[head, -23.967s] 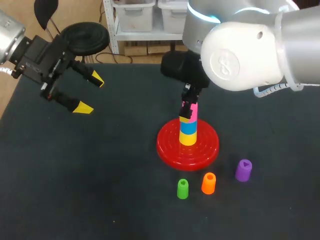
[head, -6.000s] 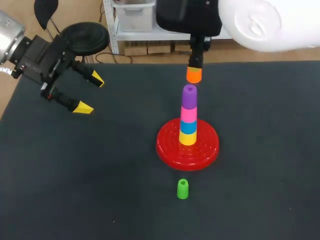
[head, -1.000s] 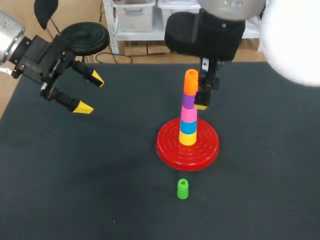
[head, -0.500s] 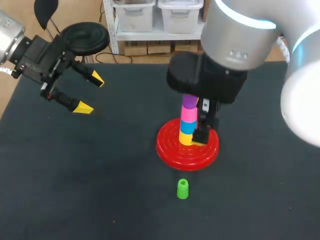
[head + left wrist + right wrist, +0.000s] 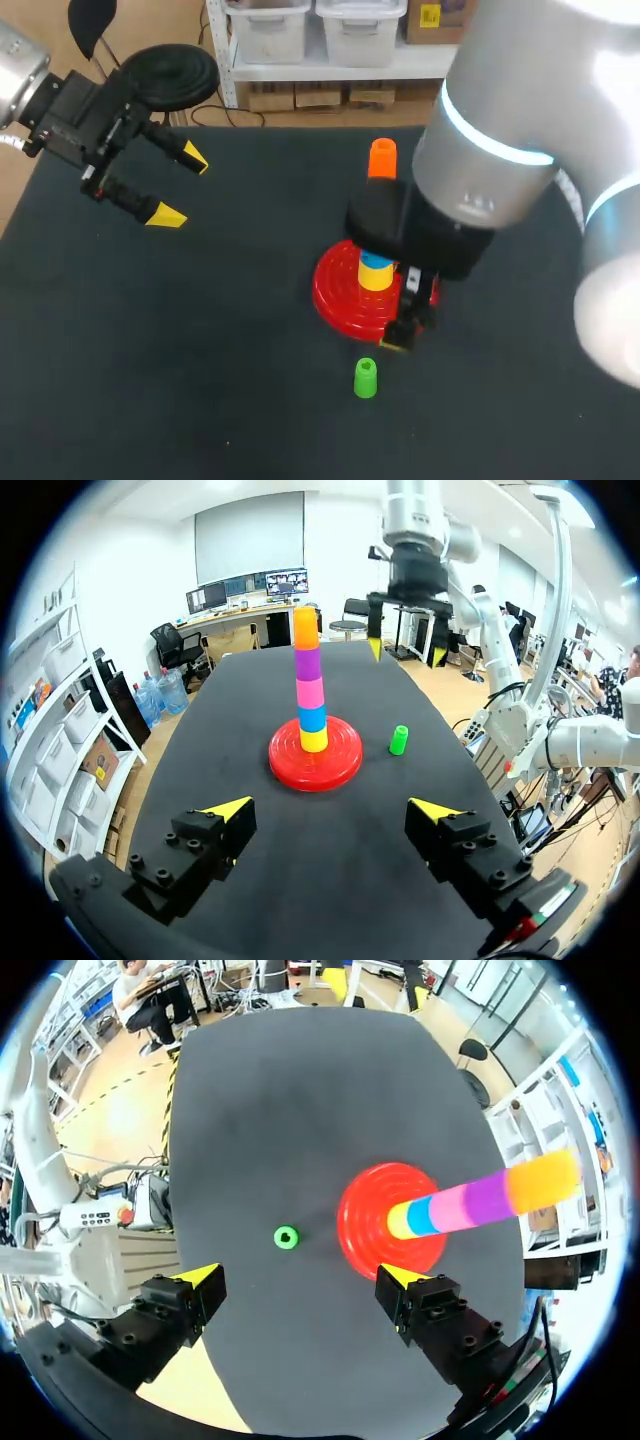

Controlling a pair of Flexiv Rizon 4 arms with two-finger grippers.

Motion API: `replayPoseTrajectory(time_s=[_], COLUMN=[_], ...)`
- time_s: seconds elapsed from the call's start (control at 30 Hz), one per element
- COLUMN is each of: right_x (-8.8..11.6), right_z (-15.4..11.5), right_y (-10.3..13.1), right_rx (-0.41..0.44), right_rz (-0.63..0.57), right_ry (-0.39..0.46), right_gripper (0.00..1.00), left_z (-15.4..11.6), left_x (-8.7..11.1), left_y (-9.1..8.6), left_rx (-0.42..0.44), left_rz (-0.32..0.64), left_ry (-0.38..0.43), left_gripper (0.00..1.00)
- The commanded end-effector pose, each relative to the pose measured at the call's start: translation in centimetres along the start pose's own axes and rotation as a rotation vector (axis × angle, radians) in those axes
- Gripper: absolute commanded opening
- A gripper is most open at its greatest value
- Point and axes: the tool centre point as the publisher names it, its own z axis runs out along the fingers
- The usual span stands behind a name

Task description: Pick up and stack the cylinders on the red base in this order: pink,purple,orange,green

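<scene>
- Green cylinder [image 5: 286, 1237] lies just ahead of the right gripper [image 5: 300, 1275], spread apart and empty — an off-centre close could knock it over.
- Orange-topped stack [image 5: 307, 695] stands near — a careless swing could topple it.

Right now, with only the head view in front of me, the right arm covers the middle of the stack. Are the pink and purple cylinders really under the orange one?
Observer: Yes. The left wrist view shows the whole stack on the red base: the pink cylinder, then the purple cylinder, with the orange cylinder on top.
Reviewer: I only see one yellow tip of the right end effector. Is it carrying anything?
Observer: No. In its own wrist view the right end effector is open and empty. The green cylinder sits apart from it, ahead of its fingers.
</scene>
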Motion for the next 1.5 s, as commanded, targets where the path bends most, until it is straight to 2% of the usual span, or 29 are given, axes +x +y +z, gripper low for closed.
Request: replayPoseTrajectory(time_s=[0.03,0.17,0.2,0.47,0.87,1.13,1.5], right_x=[-0.4,-0.6,-0.5,0.0,0.2,0.1,0.0], right_z=[1.9,3.4,3.7,6.7,8.7,10.4,11.4], right_y=[0.5,1.4,1.6,2.9,4.1,4.4,4.0], right_rx=[-0.006,-0.017,0.015,0.014,-0.014,-0.029,-0.029], right_rz=[-0.009,-0.04,-0.021,-0.006,-0.031,-0.056,-0.074], right_ry=[0.007,0.036,0.047,0.072,0.092,0.09,0.095], right_gripper=[1.0,1.0,1.0,1.0,1.0,1.0,1.0], left_z=[0.0,0.0,0.0,0.0,0.0,0.0,0.0], left_x=[0.1,0.1,0.1,0.1,0.1,0.1,0.1], left_y=[-0.1,-0.1,-0.1,-0.1,-0.1,-0.1,-0.1], left_rx=[-0.003,-0.003,-0.003,-0.003,-0.003,-0.003,-0.003], left_rz=[0.002,0.002,0.002,0.002,0.002,0.002,0.002], left_ry=[-0.001,-0.001,-0.001,-0.001,-0.001,-0.001,-0.001], left_gripper=[1.0,1.0,1.0,1.0,1.0,1.0,1.0])
